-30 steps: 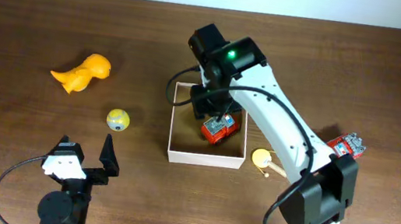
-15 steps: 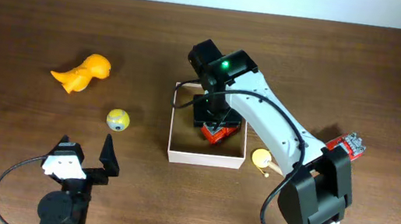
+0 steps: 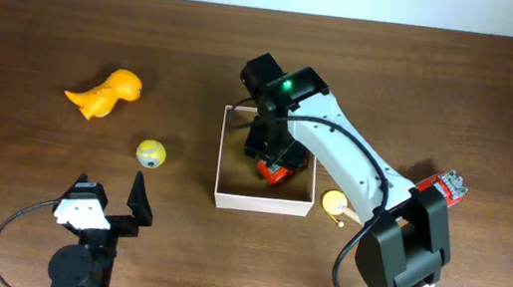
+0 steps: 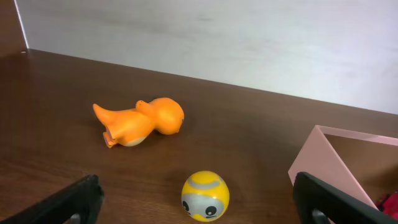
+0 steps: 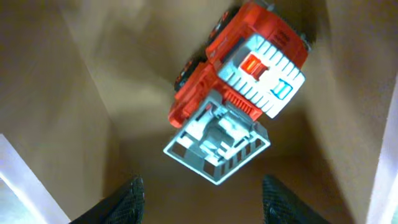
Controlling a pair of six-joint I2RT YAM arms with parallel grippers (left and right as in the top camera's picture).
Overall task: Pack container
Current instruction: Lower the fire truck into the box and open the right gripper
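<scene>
Right gripper (image 5: 205, 200) hangs at about the height of the container's rim, its fingers apart and clamped on nothing. The red toy truck (image 5: 239, 74) lies on the floor below the tips, slanted across the box with its grey grille toward them. Being square, the container has no long axis. Its sides run along the table's edges and its mouth faces up. It has thin white walls and a tan cardboard inside, and it sits mid-table. A small yellow toy (image 3: 334, 203) lies just outside its right wall. A yellow ball (image 3: 150, 154) and an orange toy animal (image 3: 107, 94) lie well to its left. Left gripper (image 3: 110, 185) is spread wide and empty, near the ball.
</scene>
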